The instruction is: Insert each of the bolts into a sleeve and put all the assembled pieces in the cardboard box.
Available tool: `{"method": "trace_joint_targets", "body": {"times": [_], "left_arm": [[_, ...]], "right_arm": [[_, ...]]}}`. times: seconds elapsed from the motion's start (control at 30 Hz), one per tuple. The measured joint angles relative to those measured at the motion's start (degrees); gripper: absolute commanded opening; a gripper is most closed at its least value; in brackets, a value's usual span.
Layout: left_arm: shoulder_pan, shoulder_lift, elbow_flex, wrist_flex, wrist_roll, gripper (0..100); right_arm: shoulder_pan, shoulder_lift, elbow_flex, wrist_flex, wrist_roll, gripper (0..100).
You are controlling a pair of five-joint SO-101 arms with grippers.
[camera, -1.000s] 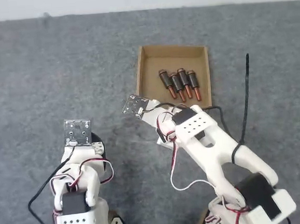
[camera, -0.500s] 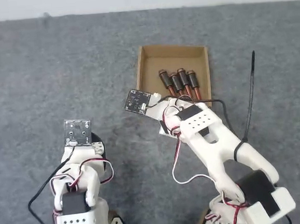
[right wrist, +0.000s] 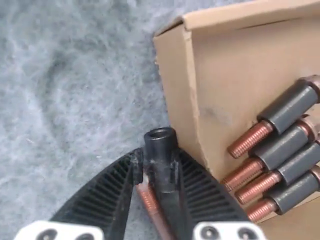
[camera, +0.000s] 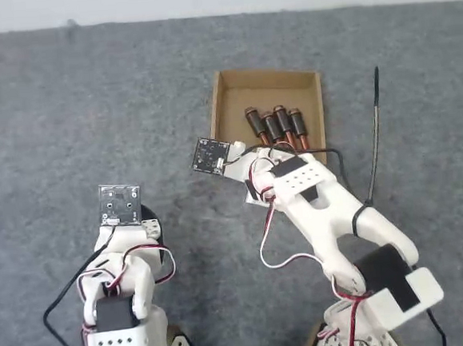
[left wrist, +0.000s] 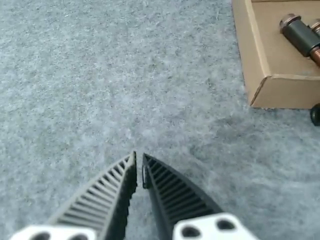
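Note:
My right gripper (right wrist: 157,154) is shut on a black sleeve (right wrist: 161,145) with a copper bolt (right wrist: 149,200) showing below it. It hangs just outside the near corner of the cardboard box (right wrist: 175,80). Several assembled pieces (right wrist: 280,150), each a black sleeve on a copper bolt, lie side by side in the box (camera: 213,110). The right arm (camera: 301,187) stands at the box's near edge in the high view. My left gripper (left wrist: 138,159) is shut on nothing, low over the grey carpet, to the left of the box (left wrist: 260,60).
Grey carpet (camera: 89,96) covers the table. A stiff black cable (camera: 374,154) rises from the right arm beside the box's right wall. The left arm (camera: 122,262) stands at the near left, well apart from the box.
The right arm has moved a little toward the box with the sleeve and bolt in its gripper, and its wrist has turned. The left arm has kept still.

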Motion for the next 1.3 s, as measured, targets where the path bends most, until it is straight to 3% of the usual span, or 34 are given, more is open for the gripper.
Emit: {"method": "trace_joint_targets", "body": {"times": [0.2,0.4,0.67,0.8,0.97,1.13,1.3], "left_arm": [[0.0,0.0,0.0,0.0,-0.3,2],[0.0,0.0,0.0,0.0,-0.3,2],[0.0,0.0,0.0,0.0,-0.4,2],[0.0,0.0,0.0,0.0,-0.4,2],[0.0,0.0,0.0,0.0,-0.4,2],[0.0,0.0,0.0,0.0,-0.5,2],[0.0,0.0,0.0,0.0,-0.5,2]], "right_arm": [[0.0,1.1,-1.1,0.5,0.8,9.5],[-1.1,2.1,-5.4,9.0,2.5,9.1],[-3.4,-1.0,-0.3,13.6,2.6,9.1],[-1.9,-8.8,5.0,12.4,2.7,9.2],[-1.7,-15.6,13.5,3.7,2.6,9.5],[-1.7,-17.1,14.0,2.0,2.0,9.9],[-1.6,-17.0,13.9,2.0,1.7,16.9]]}}
